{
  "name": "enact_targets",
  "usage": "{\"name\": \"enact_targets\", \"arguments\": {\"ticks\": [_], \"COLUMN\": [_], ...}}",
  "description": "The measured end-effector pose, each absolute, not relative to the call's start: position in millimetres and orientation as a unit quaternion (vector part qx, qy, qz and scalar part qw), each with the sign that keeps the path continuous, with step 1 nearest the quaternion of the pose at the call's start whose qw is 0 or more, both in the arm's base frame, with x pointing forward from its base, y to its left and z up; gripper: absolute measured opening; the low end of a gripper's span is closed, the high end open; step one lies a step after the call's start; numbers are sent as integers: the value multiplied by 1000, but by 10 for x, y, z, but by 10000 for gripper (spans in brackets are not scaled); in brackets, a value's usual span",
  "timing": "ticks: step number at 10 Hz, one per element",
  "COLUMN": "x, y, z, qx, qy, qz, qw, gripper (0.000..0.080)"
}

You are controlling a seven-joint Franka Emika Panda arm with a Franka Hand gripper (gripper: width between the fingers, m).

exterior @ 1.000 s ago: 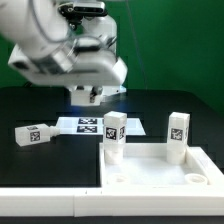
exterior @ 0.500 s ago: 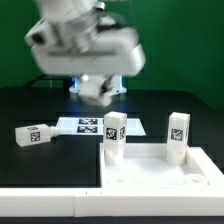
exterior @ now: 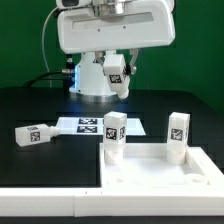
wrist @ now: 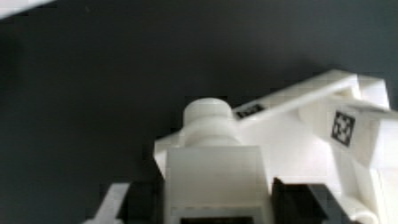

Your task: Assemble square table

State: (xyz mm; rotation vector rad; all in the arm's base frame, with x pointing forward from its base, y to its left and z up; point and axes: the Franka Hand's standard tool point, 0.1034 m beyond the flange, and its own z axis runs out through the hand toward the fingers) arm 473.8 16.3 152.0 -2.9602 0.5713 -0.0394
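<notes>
The white square table top (exterior: 160,172) lies at the front right in the exterior view. Two tagged white legs stand upright in its far corners, one at the left (exterior: 113,137) and one at the right (exterior: 178,136). A third leg (exterior: 34,135) lies on its side on the black table at the left. My gripper (exterior: 120,84) is raised high above the table at the back, shut on a fourth tagged leg (exterior: 117,69). In the wrist view this leg (wrist: 217,150) sits between my fingers (wrist: 121,200), with part of the table top (wrist: 329,115) far below.
The marker board (exterior: 88,125) lies flat behind the left upright leg. A long plain white rail (exterior: 50,200) runs along the front left edge, next to the table top. The robot base (exterior: 95,85) stands at the back.
The arm has swung from the exterior view's left toward the middle and straightened up. The gripper with its leg now shows high at the back. The legs on the table have not moved.
</notes>
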Motion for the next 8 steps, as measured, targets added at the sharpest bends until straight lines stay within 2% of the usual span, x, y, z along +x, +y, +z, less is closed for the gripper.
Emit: {"name": "enact_targets", "arguments": {"ticks": [2,3,7,8], "x": [5143,5204,5178,5326], "y": [336,344,341,377], "z": [1805,1815,1786,1855], "qx": [-987,-988,-989,-992], "qy": [132,116,118,86], "qz": [-81,-98,-91,-96], "qw": [33,25,25,12], "gripper": [282,282,282,282]}}
